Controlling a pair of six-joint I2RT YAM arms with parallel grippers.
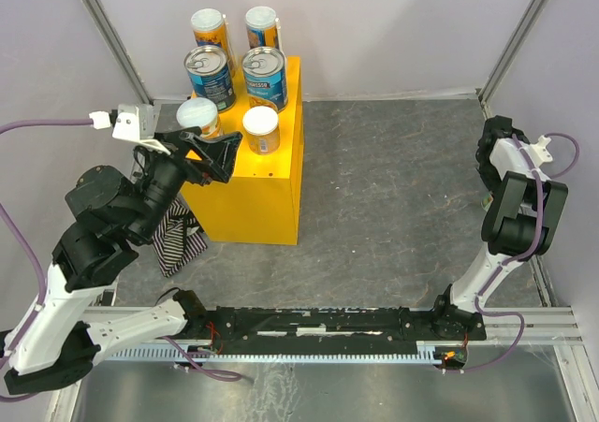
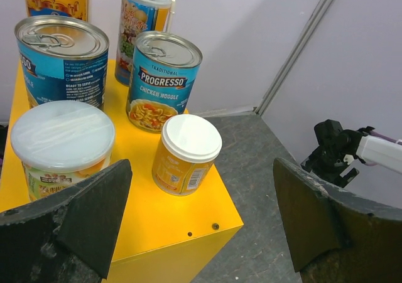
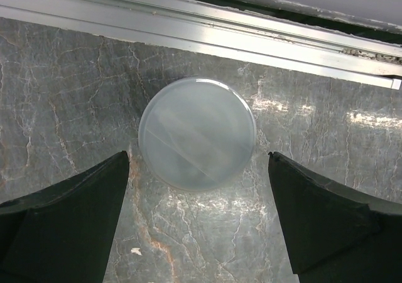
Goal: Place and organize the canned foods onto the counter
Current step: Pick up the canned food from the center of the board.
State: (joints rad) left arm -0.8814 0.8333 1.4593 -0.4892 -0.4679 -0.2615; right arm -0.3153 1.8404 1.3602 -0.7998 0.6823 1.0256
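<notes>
Six cans (image 1: 264, 76) upright on top of the yellow box (image 1: 267, 193), set in three pairs.
- Back pair: orange-yellow labels, white lids.
- Middle pair: blue labels, silver pull-tab tops.
- Front pair: broad white-lidded can (image 2: 61, 146) on the left, small orange can (image 2: 185, 154) on the right, a gap between them.

Left gripper (image 1: 213, 143) hovers at the box's near-left corner, jaws spread wide, nothing between them. One finger (image 2: 81, 223) sits just beside the broad can; contact unclear.

Right gripper (image 3: 198, 223) is far right, well apart from the box, jaws wide and empty. It points down over a can with a pale round lid (image 3: 196, 142) on the grey table (image 3: 63, 107) near a metal rail (image 3: 188, 26).

Striped cloth (image 1: 178, 244) lies against the box's left foot.
</notes>
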